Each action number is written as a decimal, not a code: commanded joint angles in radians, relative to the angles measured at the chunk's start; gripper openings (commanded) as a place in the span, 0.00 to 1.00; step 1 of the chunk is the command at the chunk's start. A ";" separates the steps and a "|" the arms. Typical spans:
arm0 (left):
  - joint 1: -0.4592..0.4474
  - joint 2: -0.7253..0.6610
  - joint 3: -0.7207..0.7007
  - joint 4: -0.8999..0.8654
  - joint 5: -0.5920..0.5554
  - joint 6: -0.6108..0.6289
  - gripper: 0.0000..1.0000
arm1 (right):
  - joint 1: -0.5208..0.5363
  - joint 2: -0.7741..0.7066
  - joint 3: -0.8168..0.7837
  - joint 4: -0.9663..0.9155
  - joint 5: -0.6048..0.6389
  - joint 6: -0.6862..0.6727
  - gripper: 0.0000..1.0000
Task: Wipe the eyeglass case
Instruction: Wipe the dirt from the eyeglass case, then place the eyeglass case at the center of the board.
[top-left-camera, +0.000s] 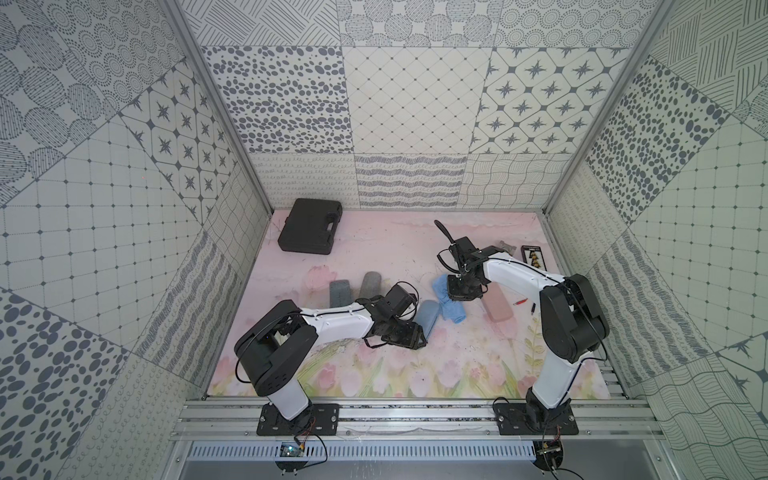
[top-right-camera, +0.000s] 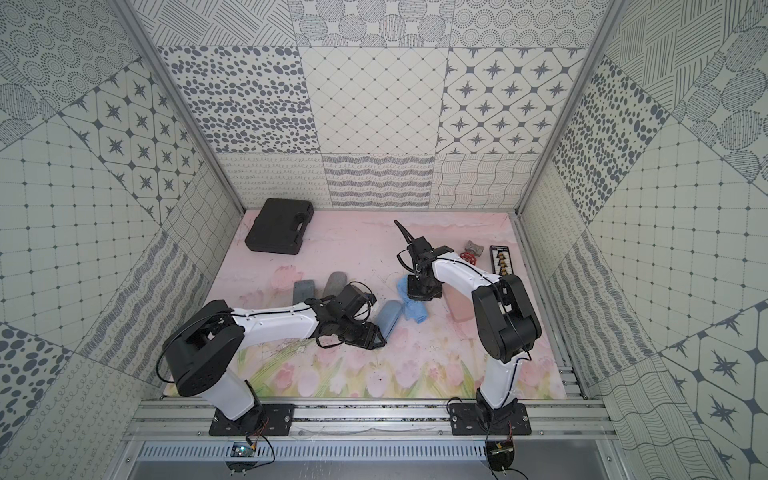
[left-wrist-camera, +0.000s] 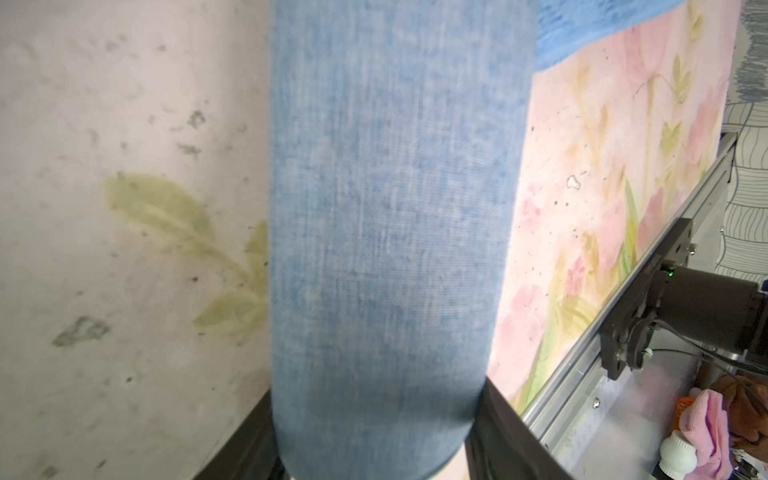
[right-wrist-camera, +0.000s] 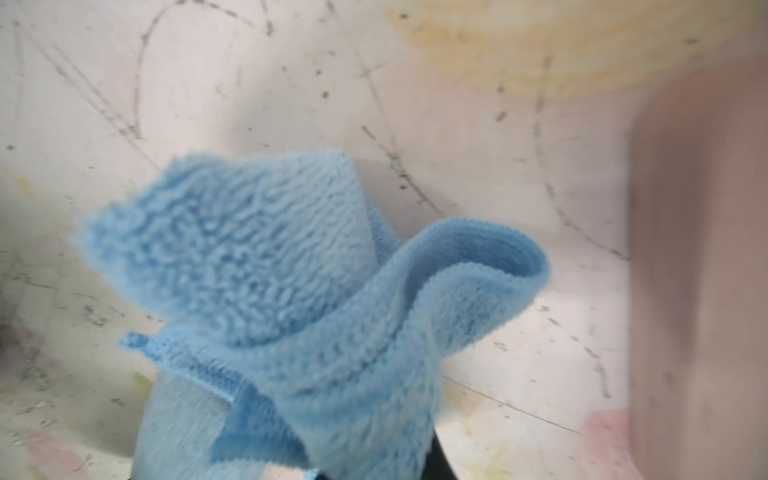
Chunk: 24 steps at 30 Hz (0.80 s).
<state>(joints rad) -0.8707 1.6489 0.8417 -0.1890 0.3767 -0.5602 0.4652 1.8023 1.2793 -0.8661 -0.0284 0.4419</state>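
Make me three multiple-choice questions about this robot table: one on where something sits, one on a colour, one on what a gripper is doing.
1. Where on the table is the black carry case?
A. far left corner, by the back wall
B. front edge, between the arm bases
C. under the right arm

2. What colour is the cloth in the right gripper?
A. pink
B. blue
C. white

3. What is the left gripper doing?
A. open above the table
B. shut on nothing
C. shut on the blue eyeglass case

1 A: both top views show it by the back wall, on the left.
2 B: the right wrist view shows blue terry fabric.
3 C: the left wrist view shows the case gripped on both sides.
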 joint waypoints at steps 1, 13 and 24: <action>-0.011 0.013 0.010 -0.019 -0.033 0.036 0.00 | 0.069 -0.098 0.014 -0.070 0.046 -0.044 0.00; -0.016 0.007 0.026 -0.035 -0.072 0.028 0.01 | 0.177 -0.111 -0.153 0.117 -0.320 0.135 0.00; -0.044 0.028 0.060 -0.035 -0.140 -0.037 0.05 | -0.069 -0.092 0.035 -0.080 -0.027 -0.076 0.00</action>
<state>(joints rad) -0.8974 1.6604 0.8703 -0.2081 0.3008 -0.5640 0.4000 1.7561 1.2598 -0.8795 -0.1833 0.4469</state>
